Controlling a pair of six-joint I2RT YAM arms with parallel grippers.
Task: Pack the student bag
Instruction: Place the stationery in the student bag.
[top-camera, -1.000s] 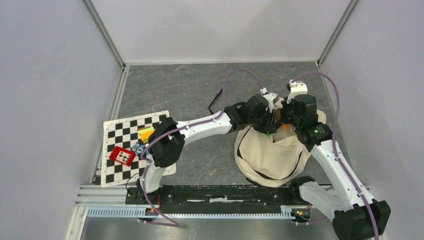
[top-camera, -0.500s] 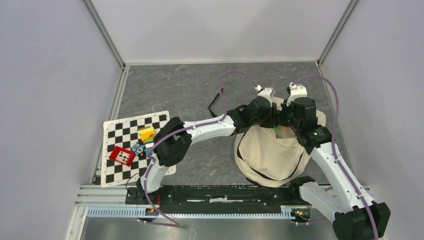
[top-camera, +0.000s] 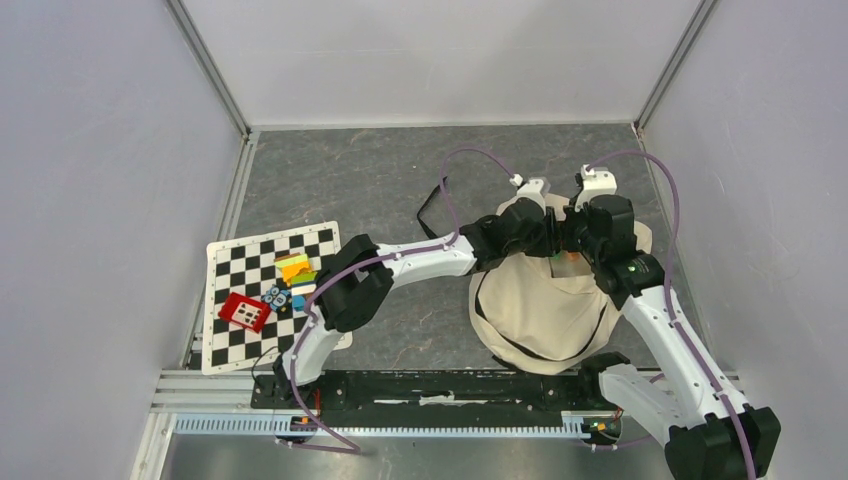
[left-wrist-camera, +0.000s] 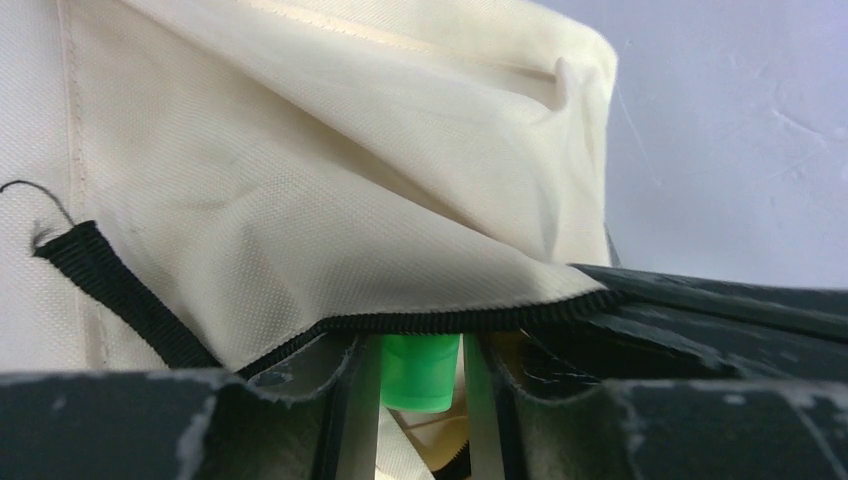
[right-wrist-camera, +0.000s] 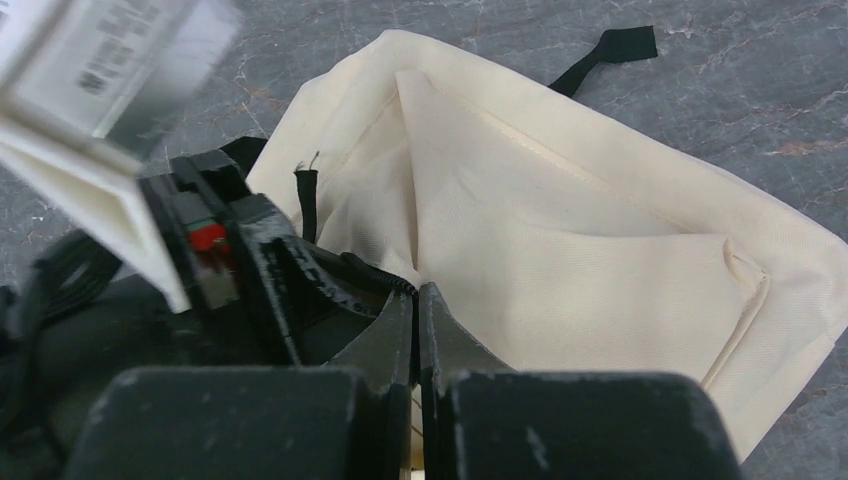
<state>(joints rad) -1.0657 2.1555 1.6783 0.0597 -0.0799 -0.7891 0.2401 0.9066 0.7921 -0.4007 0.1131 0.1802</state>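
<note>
The student bag (top-camera: 540, 310) lay slumped on the counter (top-camera: 380, 190) before the right arm, and the right hand (right-wrist-camera: 415, 320) had its fingers pressed together on the bag's zippered rim. The left hand (left-wrist-camera: 420, 350) was clamped on a small green item (left-wrist-camera: 420, 378) at that mouth. If the rim slipped, the item would likely snag on the zipper and drop outside. A white label (right-wrist-camera: 120, 60) was too blurred to read.

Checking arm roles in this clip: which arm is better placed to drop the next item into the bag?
Left. The left gripper holds a green item right at the student bag zipper opening. The right gripper is shut on the bag's rim, apparently holding it open.
</note>
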